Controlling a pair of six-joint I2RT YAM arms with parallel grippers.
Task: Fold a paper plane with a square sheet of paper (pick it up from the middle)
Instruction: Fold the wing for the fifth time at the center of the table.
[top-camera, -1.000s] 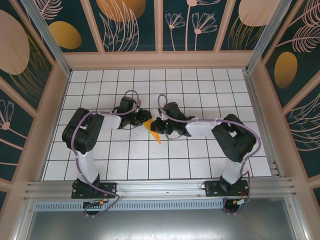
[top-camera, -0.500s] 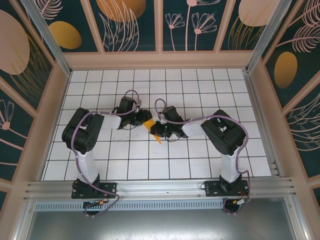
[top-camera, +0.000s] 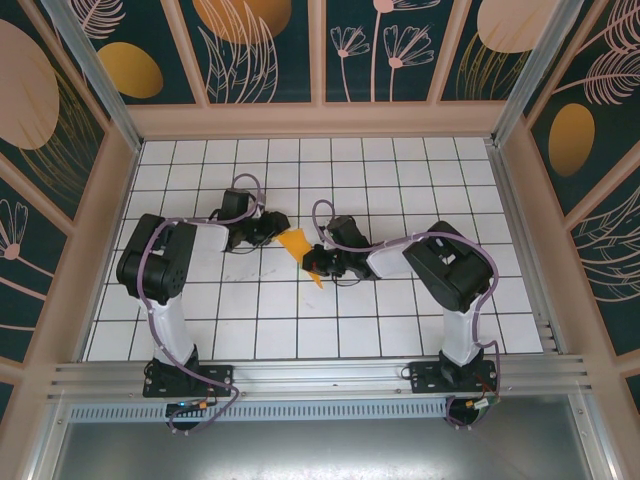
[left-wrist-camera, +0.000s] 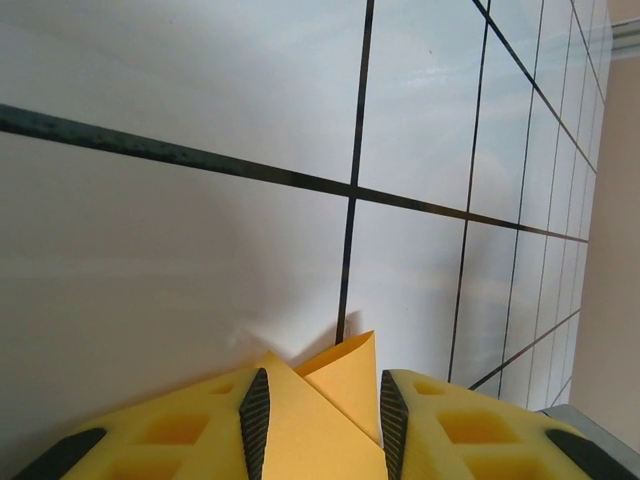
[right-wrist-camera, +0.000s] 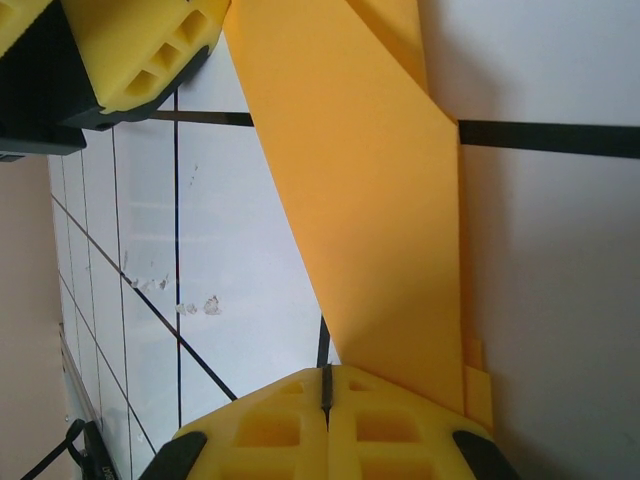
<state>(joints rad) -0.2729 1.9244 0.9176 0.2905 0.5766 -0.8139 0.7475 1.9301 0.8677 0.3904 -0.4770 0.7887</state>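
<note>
Two black-and-white arms (top-camera: 190, 250) meet mid-frame in the overhead view above the white, black-gridded table (top-camera: 400, 180); bare tiles run out to the upper, left and right edges, bounded by a beige wooden frame (top-camera: 320, 120) and dark leaf-patterned wall panels (top-camera: 400, 50); a ribbed aluminium rail (top-camera: 320, 375) closes the bottom. The thin orange-yellow sheet of paper (top-camera: 296, 245), creased to a narrow angular strip, slants between both tips. The left wrist view shows the left end effector (left-wrist-camera: 322, 385) with yellow fingers (left-wrist-camera: 180, 430) apart, the paper's point in the gap; whether they press it, I cannot tell. The right wrist view shows the right end effector (right-wrist-camera: 325, 378) with fingers together at a tight seam, the strip running down to them just right of it; faint scuffs (right-wrist-camera: 190, 300) mark the tiles at left.
</note>
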